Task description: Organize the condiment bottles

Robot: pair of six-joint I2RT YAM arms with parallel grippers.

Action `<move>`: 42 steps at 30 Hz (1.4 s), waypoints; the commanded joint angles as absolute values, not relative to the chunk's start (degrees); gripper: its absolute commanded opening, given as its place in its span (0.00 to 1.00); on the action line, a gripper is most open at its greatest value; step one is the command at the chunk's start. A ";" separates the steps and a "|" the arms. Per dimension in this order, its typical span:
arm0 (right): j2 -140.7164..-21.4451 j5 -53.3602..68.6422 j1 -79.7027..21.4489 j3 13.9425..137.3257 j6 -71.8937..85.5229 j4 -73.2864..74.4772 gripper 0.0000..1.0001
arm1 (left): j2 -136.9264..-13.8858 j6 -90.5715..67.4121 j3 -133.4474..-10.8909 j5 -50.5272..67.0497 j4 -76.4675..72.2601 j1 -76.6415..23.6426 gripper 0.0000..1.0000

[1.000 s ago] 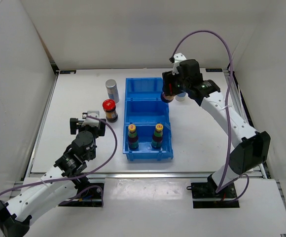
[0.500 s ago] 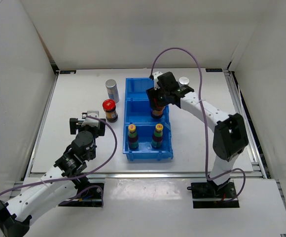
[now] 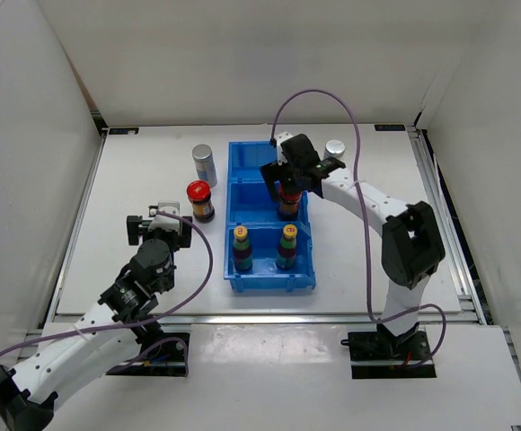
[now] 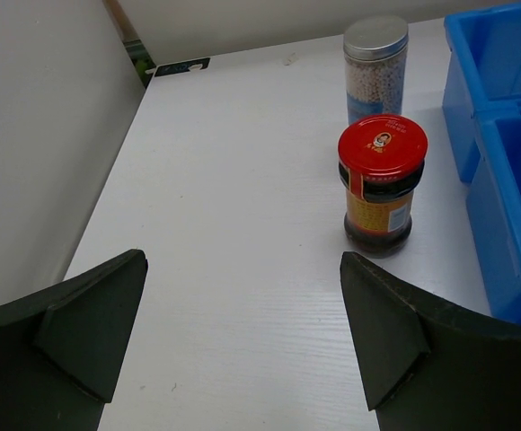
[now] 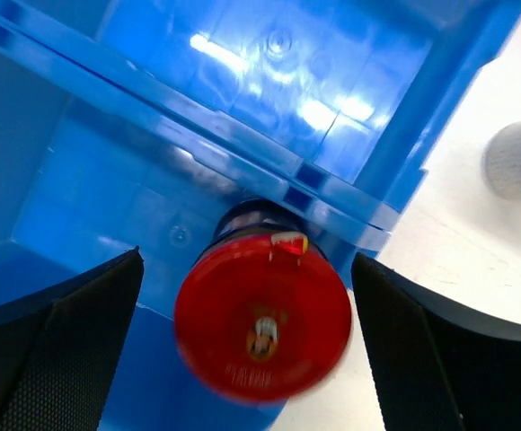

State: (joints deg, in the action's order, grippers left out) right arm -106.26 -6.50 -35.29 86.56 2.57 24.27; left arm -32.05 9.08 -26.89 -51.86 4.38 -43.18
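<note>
My right gripper [image 3: 289, 182] hangs open over the blue bin's [image 3: 227, 215] middle compartment. A dark red-lidded jar [image 3: 288, 201] stands below it at that compartment's right side. In the right wrist view its blurred red lid [image 5: 262, 328] lies between my fingers [image 5: 72, 350] with a gap on each side. Two yellow-capped bottles [image 3: 241, 249] [image 3: 287, 246] stand in the near compartment. My left gripper [image 3: 160, 224] is open and empty, well above the table. Ahead of it stand a second red-lidded jar [image 4: 382, 184] and a silver-capped pale cylinder [image 4: 375, 67]. Another silver-capped cylinder [image 3: 334, 149] stands right of the bin.
The bin's far compartment [image 3: 260, 162] holds nothing. White walls enclose the table on three sides. In the left wrist view the bin's wall [image 4: 503, 153] rises just right of the jar on the table.
My right arm carried the red-lidded jar from the far right into the bin's middle compartment, then opened and let it go. The left arm has not moved.
</note>
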 commanded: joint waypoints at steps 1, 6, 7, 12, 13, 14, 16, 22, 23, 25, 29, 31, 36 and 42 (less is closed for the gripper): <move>-96.96 -10.10 -35.86 89.38 2.20 20.48 1.00 | -33.22 5.90 -27.76 -50.80 4.48 -42.80 0.99; -84.94 -11.78 -36.56 85.54 1.58 20.57 1.00 | -39.53 -2.99 -37.95 -38.27 7.29 -36.94 0.99; -83.08 -11.78 -36.56 84.30 1.58 20.57 1.00 | -41.29 -4.38 -41.45 -31.71 6.77 -35.61 0.99; -71.73 -11.78 -36.56 74.39 5.00 20.57 1.00 | -58.22 -7.38 -53.51 -17.52 11.84 -25.78 0.99; -69.20 -11.17 -36.56 73.14 5.79 20.57 1.00 | -60.79 -8.25 -57.09 -13.23 12.82 -24.53 0.99; -68.13 -10.47 -36.56 71.91 5.80 21.18 1.00 | -63.08 -8.78 -58.87 -11.97 13.79 -23.65 0.99; -66.37 -10.46 -36.56 69.88 6.42 21.80 1.00 | -68.52 -8.79 -60.99 -9.42 14.68 -21.98 0.99; -61.27 -9.84 -36.56 64.43 7.47 24.96 1.00 | -78.22 -10.11 -64.16 -3.96 14.85 -18.46 0.99; -59.78 -9.23 -36.56 63.73 7.47 24.96 1.00 | -80.31 -10.63 -64.77 -3.96 14.85 -17.94 0.99; -57.93 -8.53 -36.56 61.71 8.00 24.96 1.00 | -82.08 -10.63 -64.78 -3.96 14.33 -17.93 0.99; -56.60 -7.82 -36.56 60.47 8.00 24.96 1.00 | -84.98 -10.63 -64.78 -4.66 12.83 -17.23 0.99; -55.99 -7.82 -36.56 60.47 8.00 25.48 1.00 | -86.48 -10.63 -64.78 -4.66 12.83 -16.70 0.99; -55.37 -7.82 -36.56 59.94 8.00 26.02 1.00 | -89.03 -11.25 -65.30 -4.13 14.06 -16.18 0.99; -55.37 -8.35 -36.56 59.94 8.00 27.25 1.00 | -90.44 -11.78 -64.25 -4.66 15.56 -16.17 0.88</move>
State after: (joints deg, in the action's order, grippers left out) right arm -56.18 -8.40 -36.18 60.10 7.38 27.16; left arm -91.20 -11.25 -63.33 -5.15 14.83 -16.60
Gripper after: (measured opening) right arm 0.998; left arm 0.899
